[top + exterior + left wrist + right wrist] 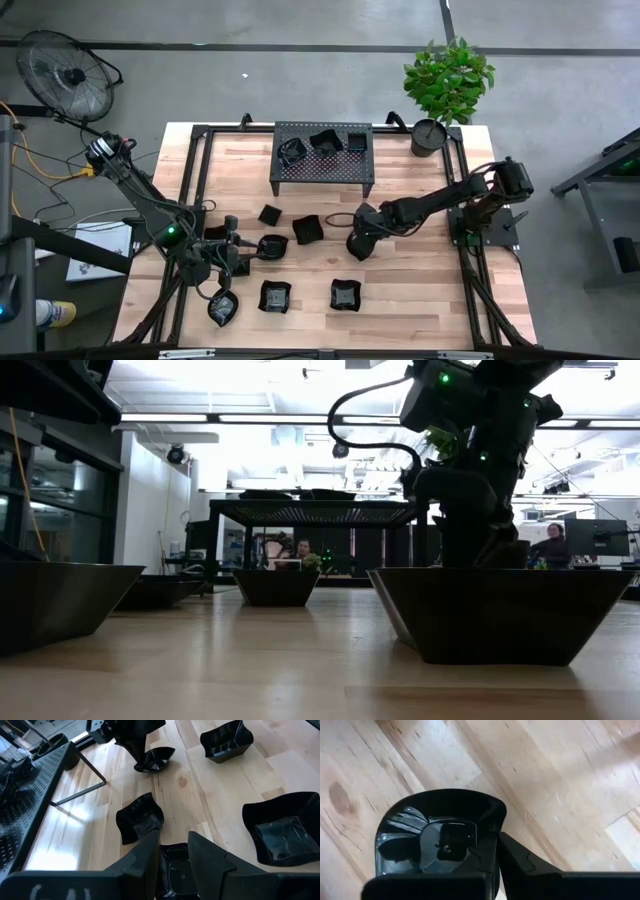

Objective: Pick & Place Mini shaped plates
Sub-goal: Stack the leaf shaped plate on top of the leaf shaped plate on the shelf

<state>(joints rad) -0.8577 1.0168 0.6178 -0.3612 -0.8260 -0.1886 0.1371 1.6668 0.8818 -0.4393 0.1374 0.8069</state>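
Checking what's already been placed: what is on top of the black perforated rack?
On the rack the high view shows three small black dishes: one at its left, one in the middle, one at the right. The floor under the rack is mostly hidden by its top.

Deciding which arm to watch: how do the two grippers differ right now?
The right gripper is shut on the rim of a glossy black round dish mid-table; the left gripper stands with a gap between its fingers over a black dish near the front left, holding nothing visibly. Only the right one is low over the wooden table.
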